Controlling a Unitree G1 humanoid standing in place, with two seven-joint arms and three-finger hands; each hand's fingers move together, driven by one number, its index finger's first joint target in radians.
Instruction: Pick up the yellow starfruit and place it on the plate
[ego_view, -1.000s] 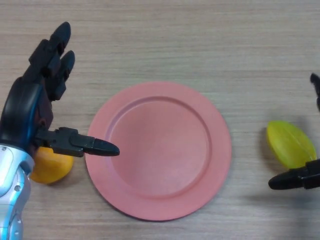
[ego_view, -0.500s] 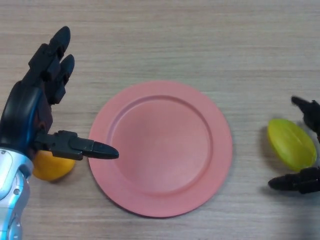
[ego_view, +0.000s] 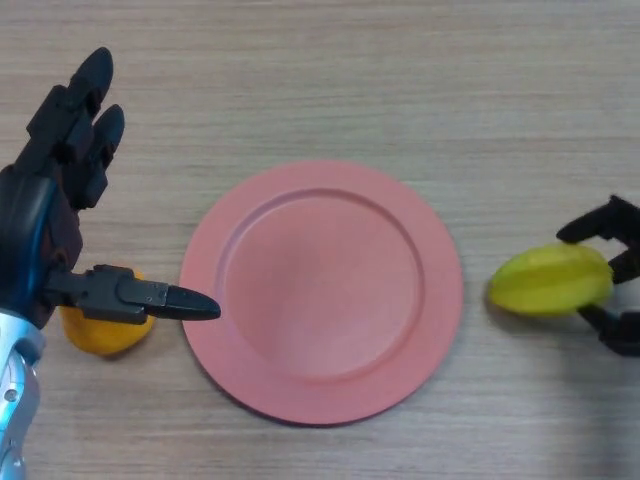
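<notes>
The yellow starfruit (ego_view: 551, 281) lies crosswise just right of the pink plate (ego_view: 322, 290), its shadow on the wood beneath it. My right hand (ego_view: 615, 281) is at the right edge, fingers above and thumb below curled round the fruit's right end. At the left my left hand (ego_view: 55, 215) is open, fingers pointing up the table and thumb stretched toward the plate's left rim. The plate has nothing on it.
An orange fruit (ego_view: 101, 325) rests on the wooden table (ego_view: 330, 80) just left of the plate, partly hidden under my left thumb.
My right hand has closed round the starfruit, which has turned crosswise and shifted left toward the plate. My left hand has drifted a little to the left.
</notes>
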